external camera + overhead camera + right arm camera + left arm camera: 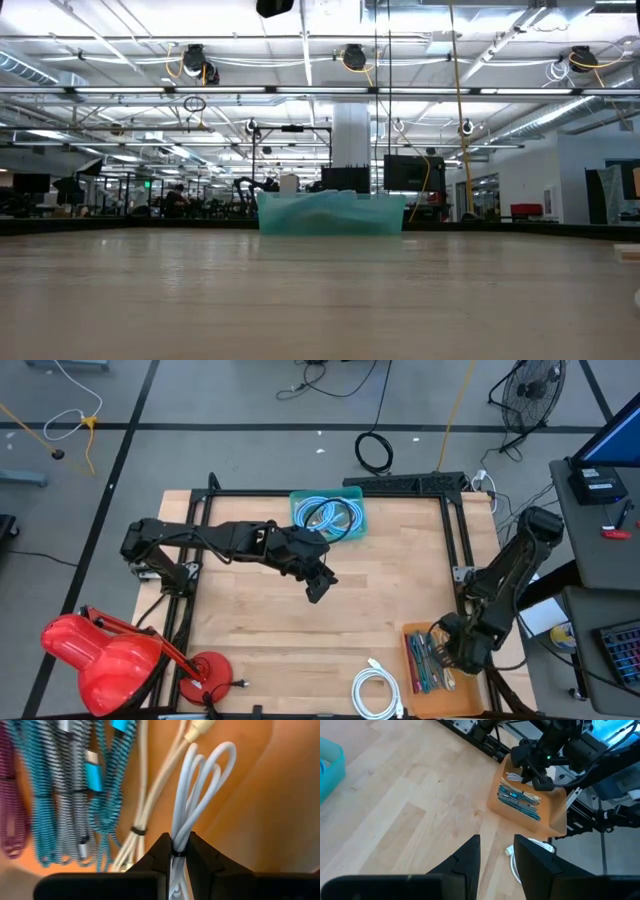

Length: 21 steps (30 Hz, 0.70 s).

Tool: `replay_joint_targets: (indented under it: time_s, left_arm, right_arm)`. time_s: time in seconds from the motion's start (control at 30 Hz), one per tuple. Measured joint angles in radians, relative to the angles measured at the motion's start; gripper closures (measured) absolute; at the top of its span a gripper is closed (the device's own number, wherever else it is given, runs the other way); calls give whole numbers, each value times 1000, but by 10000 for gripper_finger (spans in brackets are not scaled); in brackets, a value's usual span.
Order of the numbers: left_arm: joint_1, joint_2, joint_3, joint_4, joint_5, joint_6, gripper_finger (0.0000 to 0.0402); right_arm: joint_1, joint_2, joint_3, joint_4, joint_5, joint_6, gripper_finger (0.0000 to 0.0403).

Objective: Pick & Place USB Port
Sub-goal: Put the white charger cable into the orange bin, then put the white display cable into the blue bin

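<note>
An orange tray [408, 660] at the table's near right corner holds several braided cables [75, 785], blue, grey and magenta. My right gripper [178, 842] points down into this tray [250, 795], shut on a bundled white USB cable [200, 785]. My left gripper [496, 840] hangs open over the middle of the table [318, 588], with nothing between its fingers. A second white cable coil [375, 692] lies flat on the table by the near edge, left of the tray. My right gripper pinches the bundled white cable between its two fingers, several strands together, just behind its looped end [181, 827]. The fingers come from above, slanting down, and lie along the strands. The loops stick out past the fingertips over the tray; whether they rest on it I cannot tell.
A light blue bin [297, 510] with coiled cables stands at the table's far edge, centre. A red desk lamp [100, 655] sits at the near left corner. Black frame rails run along the left and right sides. Bare wood lies between bin and tray.
</note>
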Motion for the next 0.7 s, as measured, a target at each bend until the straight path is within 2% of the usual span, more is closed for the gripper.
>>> replay_joint_targets:
  time_s: [0.17,0.27,0.5,0.6,0.7]
  left_arm:
    - [1,0,0,2,0,1,284]
    - [1,0,0,2,0,4,284]
    - [1,0,0,10,0,10,284]
    - [-2,0,0,9,-1,11,284]
    - [-8,1,0,9,-6,12,284]
  right_arm:
    - [-2,48,2,-6,-75,-5,376]
    - [-3,55,2,-5,-82,-8,370]
    - [-2,40,2,3,-23,-12,276]
    - [-1,23,1,2,-17,-24,259]
    - [0,-17,0,4,-23,-41,258]
